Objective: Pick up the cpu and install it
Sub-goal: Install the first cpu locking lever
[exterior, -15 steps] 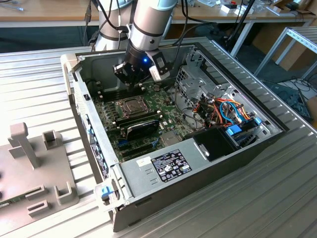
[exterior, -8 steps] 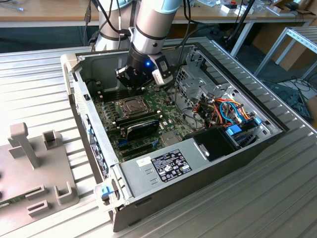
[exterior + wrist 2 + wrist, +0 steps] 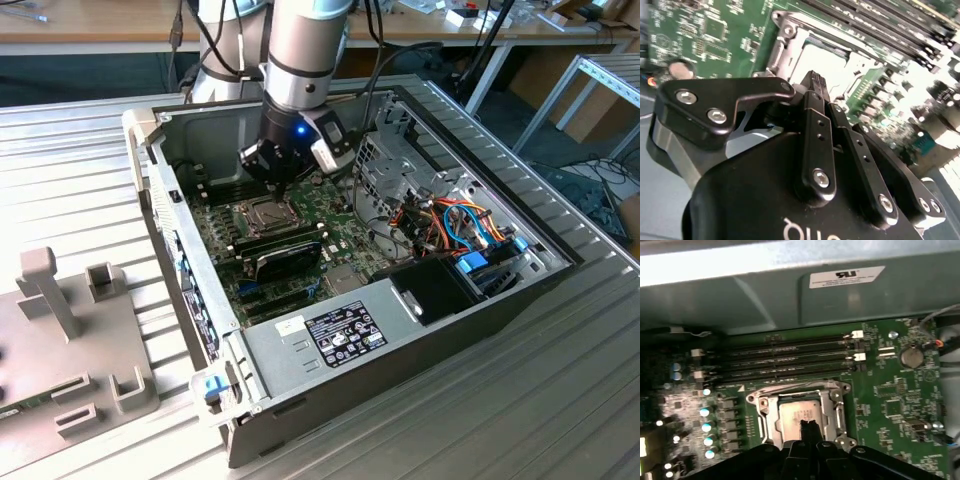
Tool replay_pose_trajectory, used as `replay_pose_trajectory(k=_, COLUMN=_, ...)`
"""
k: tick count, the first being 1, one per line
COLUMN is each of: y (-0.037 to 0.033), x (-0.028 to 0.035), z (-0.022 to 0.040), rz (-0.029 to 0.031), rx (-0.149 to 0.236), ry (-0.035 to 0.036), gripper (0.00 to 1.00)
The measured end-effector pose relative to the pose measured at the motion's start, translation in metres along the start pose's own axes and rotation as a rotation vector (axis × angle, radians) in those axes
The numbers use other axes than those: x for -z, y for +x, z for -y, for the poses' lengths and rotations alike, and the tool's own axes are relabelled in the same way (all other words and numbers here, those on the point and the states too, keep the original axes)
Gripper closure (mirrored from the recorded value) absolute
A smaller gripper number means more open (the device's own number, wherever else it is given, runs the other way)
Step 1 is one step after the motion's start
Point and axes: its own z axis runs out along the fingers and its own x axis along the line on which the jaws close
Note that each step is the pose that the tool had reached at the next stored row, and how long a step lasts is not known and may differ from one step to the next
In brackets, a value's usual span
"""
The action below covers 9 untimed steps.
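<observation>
An open computer case (image 3: pixel 350 330) is lying on its side on the ribbed metal bench (image 3: pixel 70 160). Inside it, the green circuit board (image 3: pixel 290 250) is facing upward. The robot arm (image 3: pixel 305 50) is reaching down into the case from twelve o'clock in the exterior view, ending over the socket frame (image 3: pixel 837 412). In the first wrist view, four long memory slots (image 3: pixel 790 357) are running across the board at twelve o'clock from that frame, and a round coin battery (image 3: pixel 911 356) is sitting at about two o'clock from it.

The pincer (image 3: pixel 810 429) is standing with its two fingers pressed together into a narrow black tip, with nothing visible between them. That tip is hovering just over, or possibly touching, the cpu (image 3: pixel 800 412); contact cannot be judged. The cpu is lying flat inside the socket frame, its pale metal top facing up.

Judged by its look, the chip is being a light, rigid, smooth-topped part with a delicate underside. It is best taken by two opposite edges and kept level, since its flat face is offering little purchase.
</observation>
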Motion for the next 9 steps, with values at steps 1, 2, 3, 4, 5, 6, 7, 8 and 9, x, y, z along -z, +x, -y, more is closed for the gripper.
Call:
replay_pose_trajectory(k=1, y=0.0014, x=-0.0002, z=0.0003, rz=0.0132, rx=0.001, ry=-0.0015, gripper=0.89)
replay_pose_trajectory(k=2, y=0.0020, x=-0.0003, z=0.0005, rz=0.0159, rx=0.002, ry=-0.0019, gripper=0.89)
replay_pose_trajectory(k=3, y=0.0025, x=-0.0005, z=0.0007, rz=0.0174, rx=0.006, ry=-0.0021, gripper=0.89)
replay_pose_trajectory(k=4, y=0.0030, x=-0.0005, z=0.0009, rz=0.0180, rx=0.009, ry=-0.0023, gripper=0.89)
replay_pose_trajectory(k=5, y=0.0036, x=-0.0006, z=0.0012, rz=0.0186, rx=0.013, ry=-0.0024, gripper=0.89)
replay_pose_trajectory(k=6, y=0.0044, x=-0.0006, z=0.0017, rz=0.0189, rx=0.017, ry=-0.0026, gripper=0.89)
replay_pose_trajectory(k=7, y=0.0052, x=-0.0007, z=0.0023, rz=0.0191, rx=0.020, ry=-0.0027, gripper=0.89)
replay_pose_trajectory(k=8, y=0.0067, x=-0.0008, z=0.0041, rz=0.0194, rx=0.026, ry=-0.0029, gripper=0.89)
replay_pose_trajectory(k=9, y=0.0078, x=-0.0008, z=0.0061, rz=0.0197, rx=0.030, ry=-0.0032, gripper=0.89)
